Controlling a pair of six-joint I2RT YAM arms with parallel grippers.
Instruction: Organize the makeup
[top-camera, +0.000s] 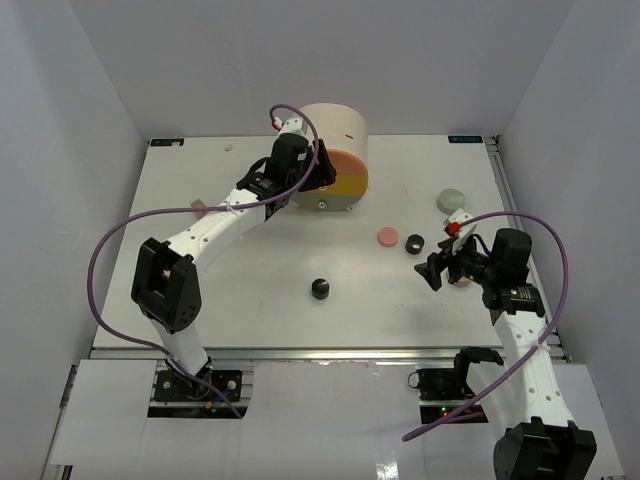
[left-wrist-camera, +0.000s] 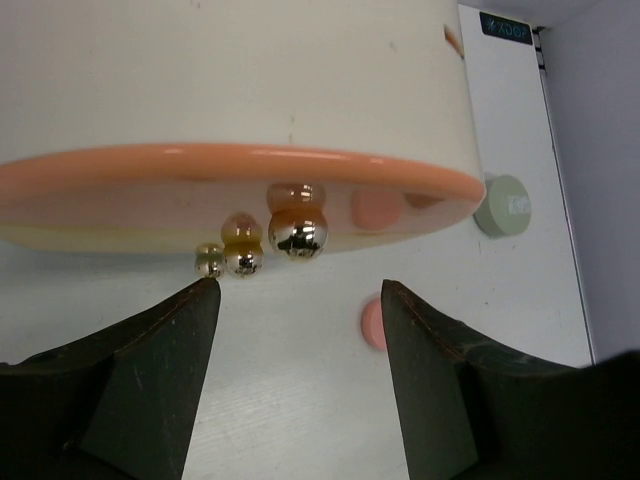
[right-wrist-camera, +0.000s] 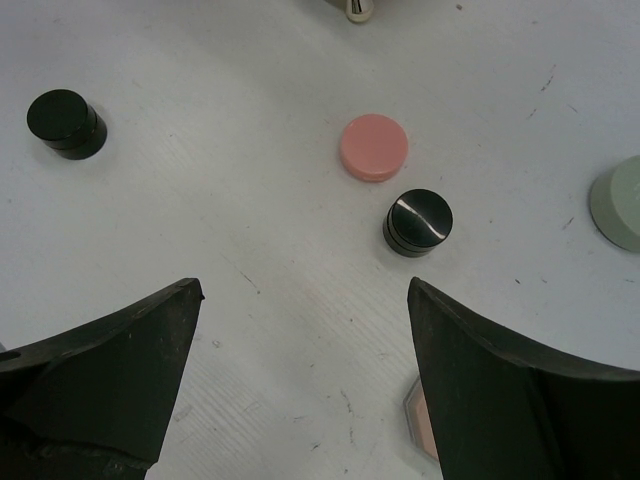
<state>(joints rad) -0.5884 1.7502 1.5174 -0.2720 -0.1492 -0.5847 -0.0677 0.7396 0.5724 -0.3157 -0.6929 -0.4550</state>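
Note:
My left gripper (top-camera: 318, 172) is open and empty, right in front of the cream drawer unit (top-camera: 326, 132). In the left wrist view its jaws (left-wrist-camera: 300, 295) stand just below the top gold knob (left-wrist-camera: 297, 232), not touching it. My right gripper (top-camera: 437, 268) is open and empty, well above the table. A pink round compact (top-camera: 388, 237) and a black pot (top-camera: 415, 243) lie just left of it. In the right wrist view (right-wrist-camera: 303, 290) the black pot (right-wrist-camera: 418, 221) and pink compact (right-wrist-camera: 373, 146) lie ahead, and a peach compact (right-wrist-camera: 424, 425) lies partly under the right finger.
A second black pot (top-camera: 320, 288) stands in the table's middle front (right-wrist-camera: 66, 123). A pale green compact (top-camera: 451, 200) lies at the right (left-wrist-camera: 503, 204). A small tan object (top-camera: 200, 208) lies at the left. Grey walls close in on both sides.

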